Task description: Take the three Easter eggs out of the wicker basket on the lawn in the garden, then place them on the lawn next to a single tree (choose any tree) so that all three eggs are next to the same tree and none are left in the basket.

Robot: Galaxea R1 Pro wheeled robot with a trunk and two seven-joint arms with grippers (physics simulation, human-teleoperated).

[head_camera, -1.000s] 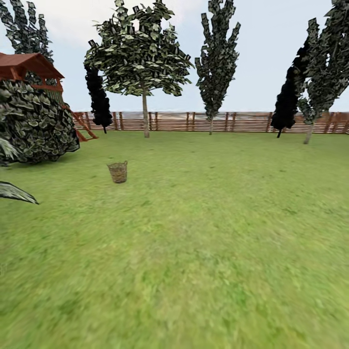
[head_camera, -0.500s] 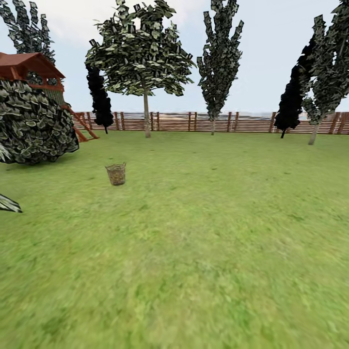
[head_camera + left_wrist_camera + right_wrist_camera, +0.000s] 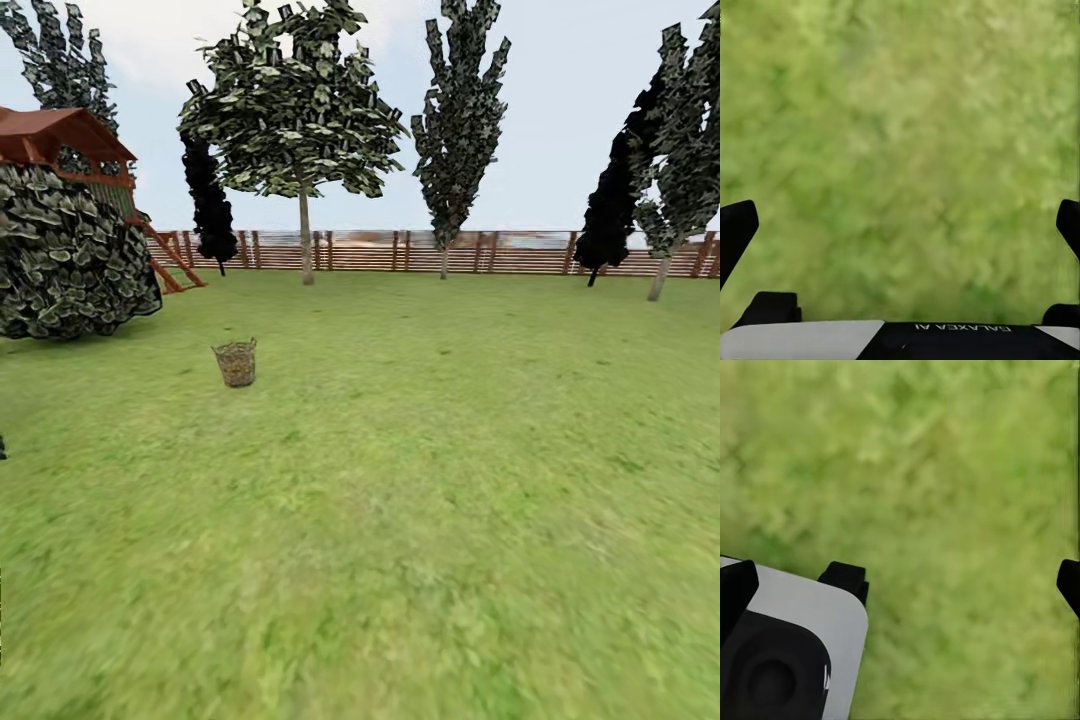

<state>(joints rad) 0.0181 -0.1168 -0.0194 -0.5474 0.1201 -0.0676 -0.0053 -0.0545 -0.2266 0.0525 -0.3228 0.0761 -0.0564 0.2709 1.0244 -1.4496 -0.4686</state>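
**Robot on open grass, basket ahead and to its left**

The head view looks across a wide green lawn toward a brown slatted fence at the far edge of the garden. A small round wicker basket stands upright on the grass, well ahead of the robot and toward its left. It is too far off to make out whether the eggs lie inside. It stands in the open, well apart from every trunk, which is why the eggs must be carried rather than simply tipped out.

Behind the basket, near the fence, rises a tree with a pale bare trunk and a broad leafy crown; it looks the closest suitable spot for the eggs. A dense leafy bush and a wooden playset with a red roof stand further left.

Each wrist camera looks down on bare grass. The left gripper has its dark fingertips spread to opposite edges of its picture with nothing between them. The right gripper is likewise spread wide and empty. Both seem to hang idle, ready for the first pick, since nothing is within reach.
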